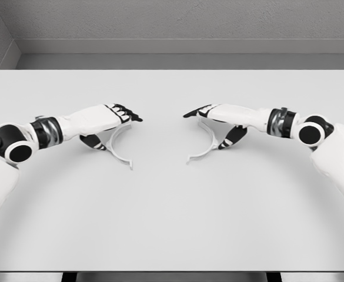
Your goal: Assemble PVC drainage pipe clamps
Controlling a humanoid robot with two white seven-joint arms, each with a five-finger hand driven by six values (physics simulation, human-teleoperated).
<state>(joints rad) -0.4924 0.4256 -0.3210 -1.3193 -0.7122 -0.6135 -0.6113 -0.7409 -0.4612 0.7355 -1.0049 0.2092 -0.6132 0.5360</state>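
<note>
Left hand [116, 115] grips left clamp half [117, 147]; right hand [210, 113] grips right clamp half [204, 145] (mirrored arcs). Halves well apart across white table [172, 223], open sides toward each other.

white table [172, 223] bears two curved clamp halves [120, 147] [204, 147], well apart.
</note>
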